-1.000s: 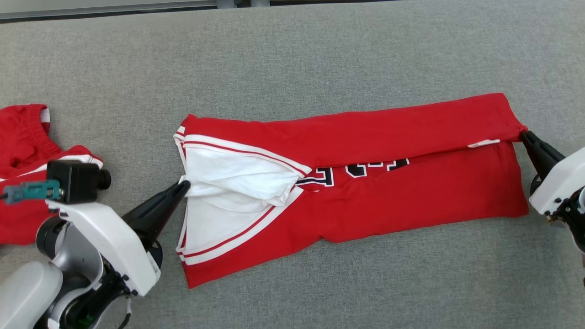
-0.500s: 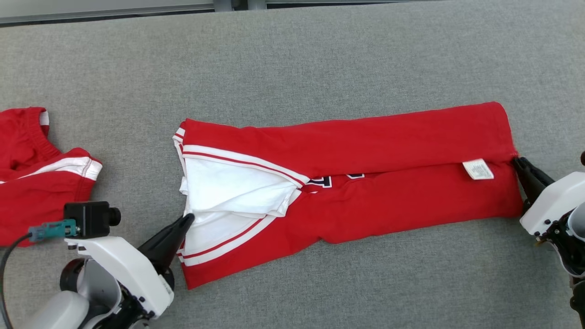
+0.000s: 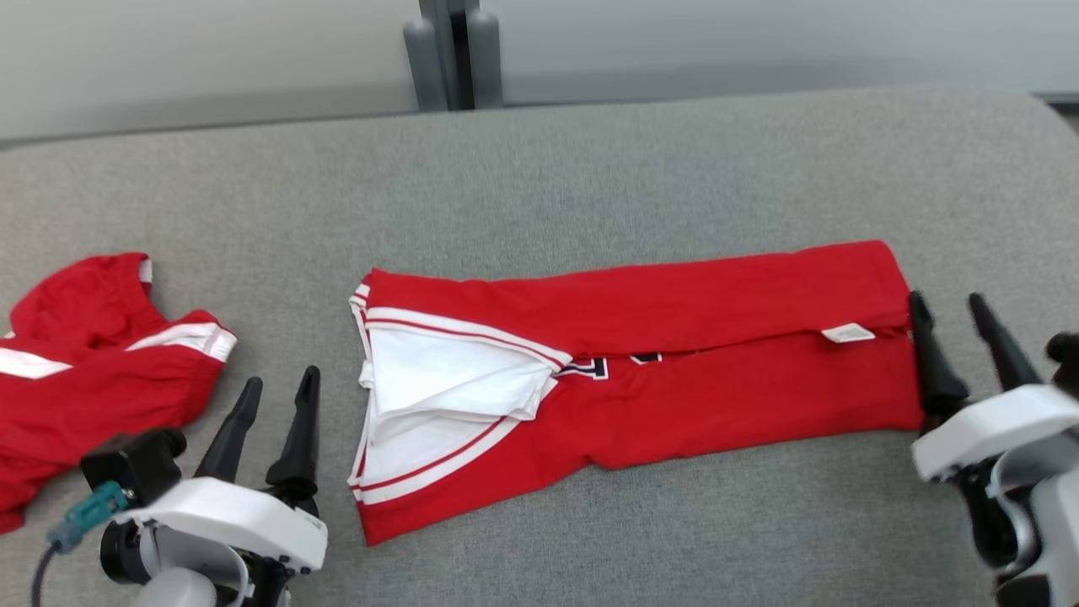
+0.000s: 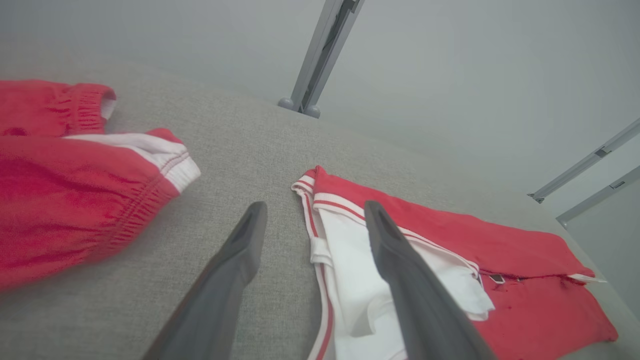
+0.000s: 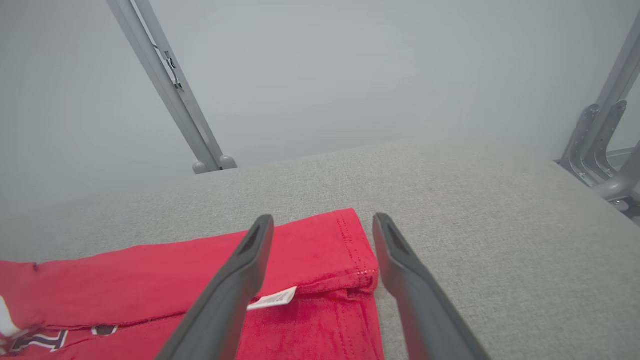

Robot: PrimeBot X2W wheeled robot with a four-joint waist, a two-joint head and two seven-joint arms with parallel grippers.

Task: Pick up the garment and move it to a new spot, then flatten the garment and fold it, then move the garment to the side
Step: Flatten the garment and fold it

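Note:
The garment (image 3: 674, 371) is a red jersey with white trim, folded into a long band across the grey table (image 3: 539, 169); its white inner side (image 3: 438, 379) shows at the left end and a small label (image 3: 847, 333) near the right end. My left gripper (image 3: 278, 389) stands open just left of the white end, touching nothing. My right gripper (image 3: 948, 308) stands open at the jersey's right edge, with nothing between its fingers. The left wrist view has the garment (image 4: 500, 250) to the right of the open left gripper (image 4: 312, 212). The right wrist view has its red corner (image 5: 320, 255) behind the open right gripper (image 5: 322, 220).
A second red piece of clothing with white stripes (image 3: 93, 354) lies crumpled at the table's left edge, also red clothing (image 4: 65, 170) in the left wrist view. Grey frame posts (image 3: 451, 55) stand behind the table's far edge. Bare grey cloth lies beyond and in front of the jersey.
Both grippers have let go of the jersey's ends, opened and drawn back toward me. The upper flap now lies folded down over the lettering. The head camera has tilted up.

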